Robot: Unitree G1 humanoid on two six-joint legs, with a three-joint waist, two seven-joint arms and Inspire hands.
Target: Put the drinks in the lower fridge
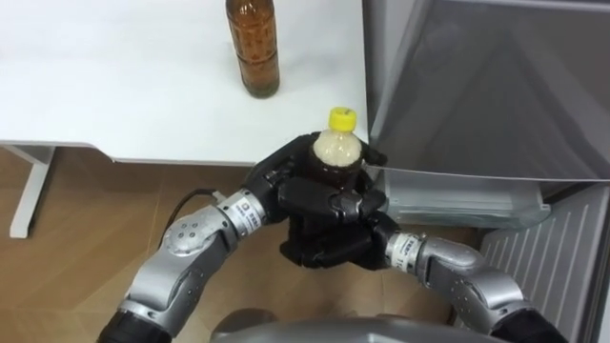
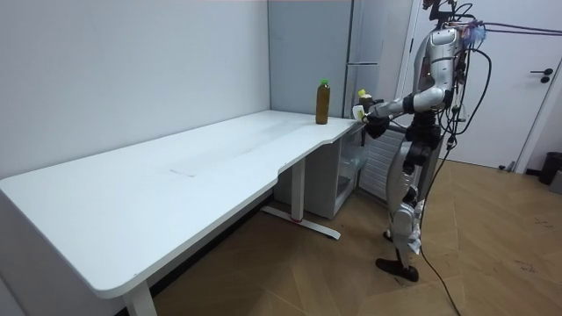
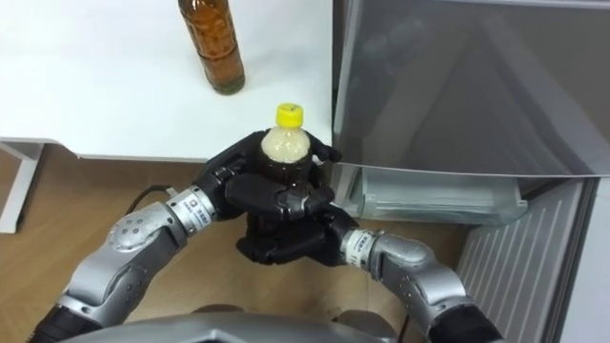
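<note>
While both hands curl round the yellow-capped bottle (image 1: 336,152) at frame centre, left hand (image 1: 281,183) high and right hand (image 1: 329,248) beneath, carry it upright, rightward and down into the fridge (image 1: 477,86). A brown bottle (image 1: 254,48) stands on the tabletop (image 1: 114,86), upper centre.

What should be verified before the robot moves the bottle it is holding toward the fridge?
1. Grip: yellow-capped bottle clasped by left hand and right hand: ok.
2. Bottle upright, cap on: ok.
3. Lower fridge open beside the hands: ok.
4. Free space inside it for the bottle: cannot tell.
5. Brown bottle on the table stands apart from the hands: ok.
</note>
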